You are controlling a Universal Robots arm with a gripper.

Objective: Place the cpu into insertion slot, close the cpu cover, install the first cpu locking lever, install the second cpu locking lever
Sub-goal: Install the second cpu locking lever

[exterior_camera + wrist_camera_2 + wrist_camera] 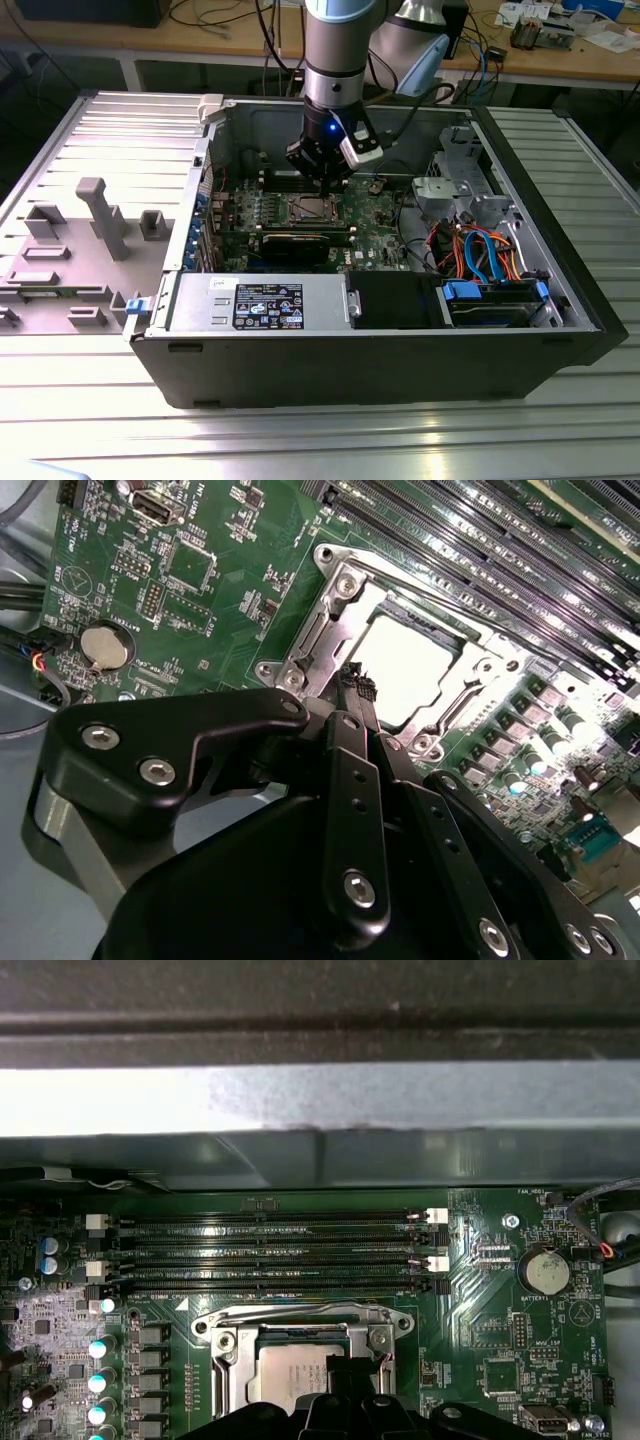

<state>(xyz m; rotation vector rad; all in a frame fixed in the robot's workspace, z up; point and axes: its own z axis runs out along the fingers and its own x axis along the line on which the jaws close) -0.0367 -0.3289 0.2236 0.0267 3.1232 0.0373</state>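
Overall, we count one open computer case lying across the middle of the exterior view on a ribbed metal table, with one grey moulded tray at the left of that frame. One robot arm comes down from the top centre. Inside the case we see one green motherboard, and in the first wrist view four long black memory slots run across the middle of the frame. One round coin battery sits at the right of that frame.

We count one gripper, black, rising from the lower half of the second wrist view; its fingertips are drawn close together with nothing between them, just over the near edge of the socket. One insertion slot lies at the centre of that frame, and one cpu rests flat inside it, pale face up. One cpu cover lies down around the chip as a silvery frame. We cannot tell how the locking levers stand
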